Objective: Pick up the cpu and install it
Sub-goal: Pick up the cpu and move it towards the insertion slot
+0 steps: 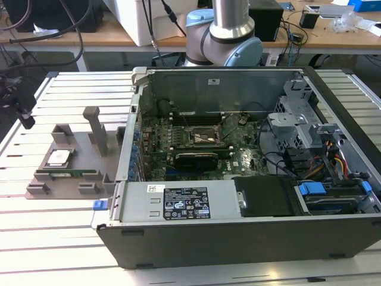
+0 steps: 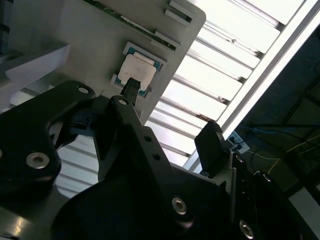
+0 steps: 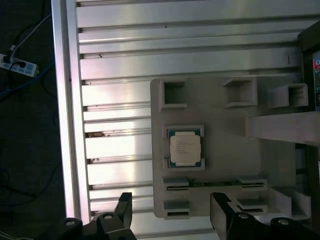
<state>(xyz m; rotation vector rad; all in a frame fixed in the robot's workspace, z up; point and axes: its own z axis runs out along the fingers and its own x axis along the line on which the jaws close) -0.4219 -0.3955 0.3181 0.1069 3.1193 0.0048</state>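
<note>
On the table [image 1: 59, 238], at the exterior view's left: a grey tray [image 1: 80, 149]. In a square pocket of that tray: the cpu [image 1: 59, 158], flat, shiny side up. Just beside it, along the tray's edge: a long green stick [image 1: 68, 174].

Just beside the tray, toward the exterior view's right: a big open case [image 1: 238, 238], side off, green board [image 1: 161, 149] showing inside. In the middle of the board: a black socket [image 1: 202, 138]. Behind the case: the grey and blue arm [image 1: 223, 30].

In the first wrist view: the gripper [image 3: 171, 202] up over the tray [image 3: 220, 150], its two black fingers [image 3: 125, 207] spread wide, holding nothing. Past the gap, well apart from both fingers: the cpu [image 3: 185, 148], silver top, thin green rim, snug in its pocket. Near it, in small clips: the stick [image 3: 215, 184].

In the second wrist view: the cpu [image 2: 137, 72] again, lying in the tray [image 2: 75, 40]. One fingertip [image 2: 131, 90] in front of it, the other off over the table's bright slats [image 2: 210, 75]. Gripper [image 2: 172, 115] open here too, touching neither cpu nor tray as far as can be told.
</note>
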